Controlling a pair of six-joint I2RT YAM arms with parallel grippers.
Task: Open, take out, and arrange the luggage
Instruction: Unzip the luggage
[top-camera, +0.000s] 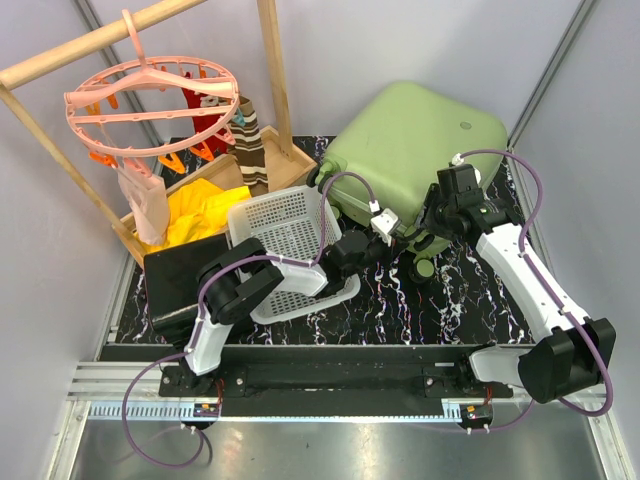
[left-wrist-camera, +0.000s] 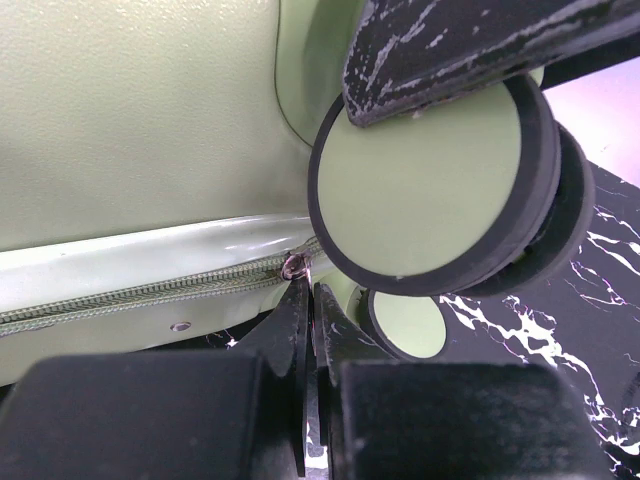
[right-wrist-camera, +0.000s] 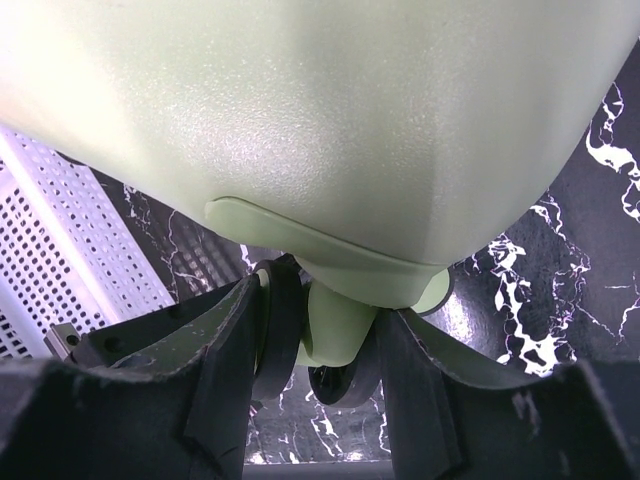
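As left gripper (left-wrist-camera: 308, 288) pinches zipper (left-wrist-camera: 150, 294), right gripper (right-wrist-camera: 330, 335) clamps 1 luggage (right-wrist-camera: 320, 120).

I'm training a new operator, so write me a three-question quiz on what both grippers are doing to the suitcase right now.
1. True or false: the luggage lies open with its lining showing.
2. Pick one. The left gripper is: A) wide open; B) shut on the zipper pull; C) shut on nothing, well clear of the shell.
3. Fill the gap: the right gripper is clamped around a ____ under the shell's corner.

Key
1. False: the shell is closed and the zip is still done up.
2. B
3. wheel
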